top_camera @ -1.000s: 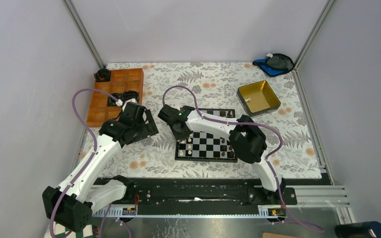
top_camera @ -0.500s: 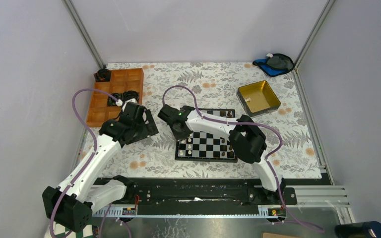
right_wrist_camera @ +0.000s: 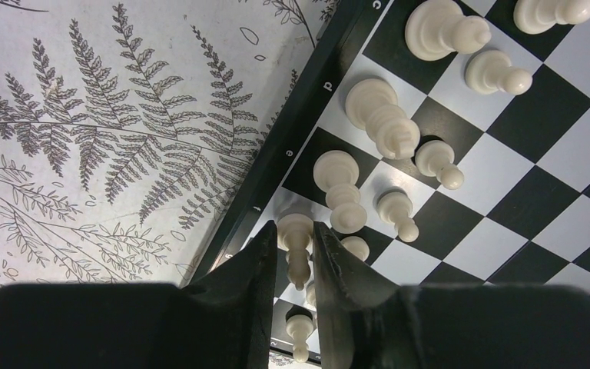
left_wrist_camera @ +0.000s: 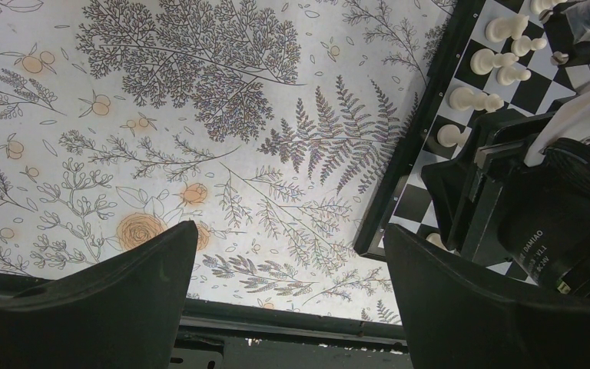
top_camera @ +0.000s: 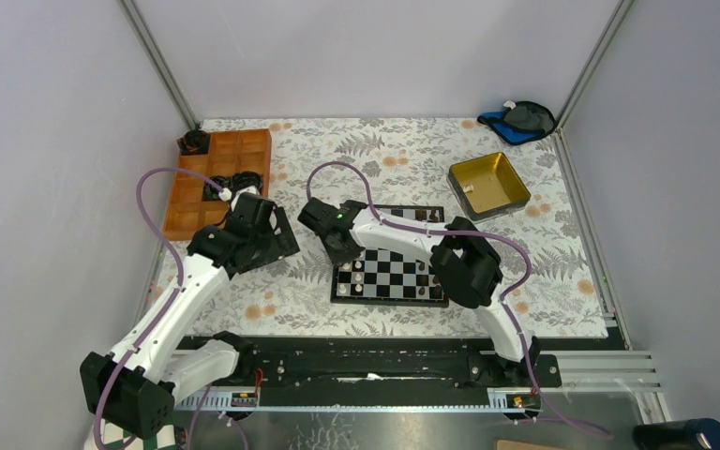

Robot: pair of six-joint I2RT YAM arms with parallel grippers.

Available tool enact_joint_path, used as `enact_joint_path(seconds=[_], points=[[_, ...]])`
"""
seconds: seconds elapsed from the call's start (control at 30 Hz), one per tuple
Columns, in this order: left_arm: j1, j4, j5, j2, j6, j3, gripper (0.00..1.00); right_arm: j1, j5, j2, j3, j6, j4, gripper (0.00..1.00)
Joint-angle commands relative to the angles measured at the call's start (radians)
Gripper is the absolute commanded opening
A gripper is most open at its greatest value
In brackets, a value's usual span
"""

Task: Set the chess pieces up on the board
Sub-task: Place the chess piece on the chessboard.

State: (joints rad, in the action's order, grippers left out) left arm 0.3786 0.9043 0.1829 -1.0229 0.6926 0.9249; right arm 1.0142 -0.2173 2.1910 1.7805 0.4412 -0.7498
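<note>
Task item: the board lies at the centre of the top view, on the fern-print cloth.
Pieces: the white chess pieces stand in two rows along the board's left edge in the top view. In the right wrist view they run from upper right to lower centre.
Right gripper: low over the board's left edge. Its fingers stand a narrow gap apart with one white piece upright between them; whether they press on it cannot be told.
Left gripper: fingers spread wide with nothing between them, hanging over the cloth just left of the board.
Step in hand: judged to be setting one piece on its square in the edge row (grip or release is not clear).
Next move: if the piece is seated, part the fingers fully and lift straight up. Neighbouring pieces stand close, so any sideways drift could topple them.
</note>
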Motion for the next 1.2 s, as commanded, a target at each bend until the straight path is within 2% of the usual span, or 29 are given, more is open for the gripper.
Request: enact_joint_path(seconds=[0.0,1.17], points=[[-0.007,-0.005,0.006,-0.001,-0.016,-0.006,0.99,-0.009,-0.02,0.002,0.02,-0.013,-0.003,0.29],[-0.009,-0.007,0.003,-0.003,-0.018,-0.008,0.99,0.0,-0.039,-0.044,0.042,-0.035,-0.002,0.31]])
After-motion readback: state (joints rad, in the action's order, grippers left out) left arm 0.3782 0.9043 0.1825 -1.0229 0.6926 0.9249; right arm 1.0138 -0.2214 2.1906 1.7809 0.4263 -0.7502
